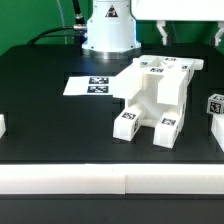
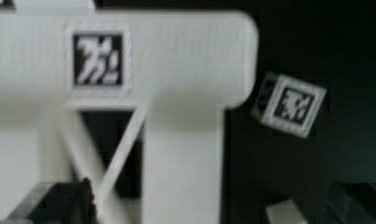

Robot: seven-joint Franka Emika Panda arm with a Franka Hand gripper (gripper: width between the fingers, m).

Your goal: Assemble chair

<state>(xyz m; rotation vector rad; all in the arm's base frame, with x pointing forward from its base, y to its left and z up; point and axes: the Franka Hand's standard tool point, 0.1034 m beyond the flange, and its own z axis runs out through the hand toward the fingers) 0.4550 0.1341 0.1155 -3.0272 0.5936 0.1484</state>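
Observation:
The partly built chair (image 1: 155,95) stands in the middle of the black table, a white blocky frame with tagged feet and tags on top. In the wrist view its broad white bar (image 2: 167,120) spans the upper left of the picture, blurred, with a tag near one end. My gripper (image 2: 194,210) is open; its dark fingers (image 2: 64,205) show in the bottom corners, below that bar, and hold nothing. In the exterior view the white arm (image 1: 180,15) reaches over the chair from above, apart from it. A loose tagged white part (image 1: 215,104) lies at the exterior view's right, and the wrist view shows it (image 2: 291,102) beside the bar.
The marker board (image 1: 93,86) lies flat behind the chair toward the exterior view's left, in front of the robot base (image 1: 108,28). Another white piece (image 1: 2,126) pokes in at the exterior view's left edge. A white rail (image 1: 110,180) runs along the table's front.

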